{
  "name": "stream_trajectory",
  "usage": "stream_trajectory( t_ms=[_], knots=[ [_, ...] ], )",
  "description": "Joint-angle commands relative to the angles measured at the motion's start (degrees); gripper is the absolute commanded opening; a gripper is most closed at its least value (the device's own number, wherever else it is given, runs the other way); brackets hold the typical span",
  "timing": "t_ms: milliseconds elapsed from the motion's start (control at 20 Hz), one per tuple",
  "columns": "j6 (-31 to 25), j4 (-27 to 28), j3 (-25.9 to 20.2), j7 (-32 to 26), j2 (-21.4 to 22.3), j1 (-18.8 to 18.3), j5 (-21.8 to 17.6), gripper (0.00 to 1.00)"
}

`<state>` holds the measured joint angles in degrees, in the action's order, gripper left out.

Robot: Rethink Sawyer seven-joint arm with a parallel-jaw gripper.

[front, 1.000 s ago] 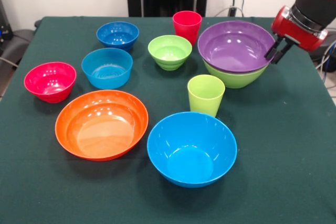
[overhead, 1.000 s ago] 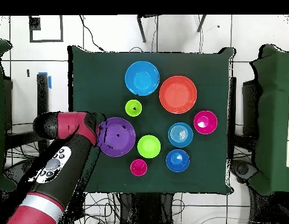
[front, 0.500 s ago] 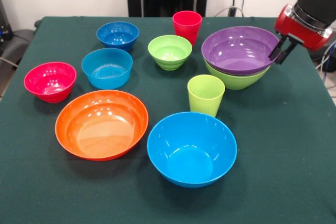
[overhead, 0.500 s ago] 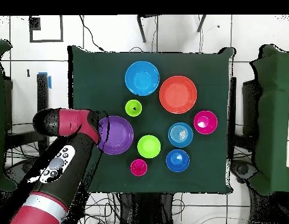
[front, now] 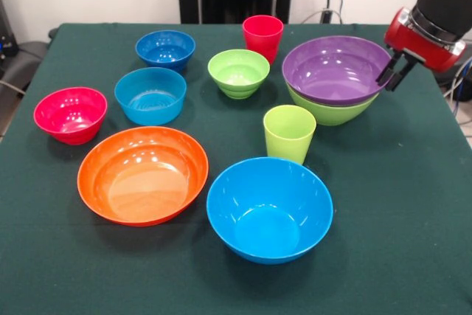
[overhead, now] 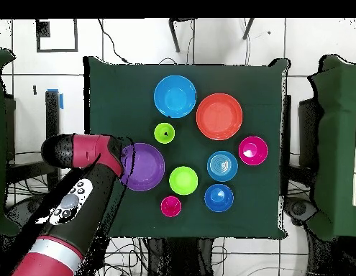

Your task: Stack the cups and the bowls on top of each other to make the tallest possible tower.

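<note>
I am building the base of the tower (front: 335,86): the purple bowl (front: 335,68) is sitting nested in the large lime-green bowl (front: 328,111), right beside my gripper (front: 393,75). My fingers are standing narrowly apart at the purple rim, holding the bowl by it. Next I am needing another piece, perhaps the green cup (front: 289,133) beside the stack.

The red and black jointed robot arm (front: 442,1) enters from the upper right corner of the front view, sloping down and left. Its dark two-fingered gripper (front: 394,73) hangs at the right edge, fingers slightly parted. Overhead, the arm (overhead: 69,208) runs from lower left up to the left-centre.
</note>
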<state>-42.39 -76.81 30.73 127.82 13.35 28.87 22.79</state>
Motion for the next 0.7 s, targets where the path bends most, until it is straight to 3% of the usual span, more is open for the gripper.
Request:
stream_trajectory(
  t_ms=[50, 700],
  knots=[
    [1.68, -0.55, -5.74, 6.53, -3.36, -0.8, -2.8, 0.0],
    [2.66, -0.85, -4.76, 6.85, -3.45, -0.53, -3.26, 0.0]
  ],
)
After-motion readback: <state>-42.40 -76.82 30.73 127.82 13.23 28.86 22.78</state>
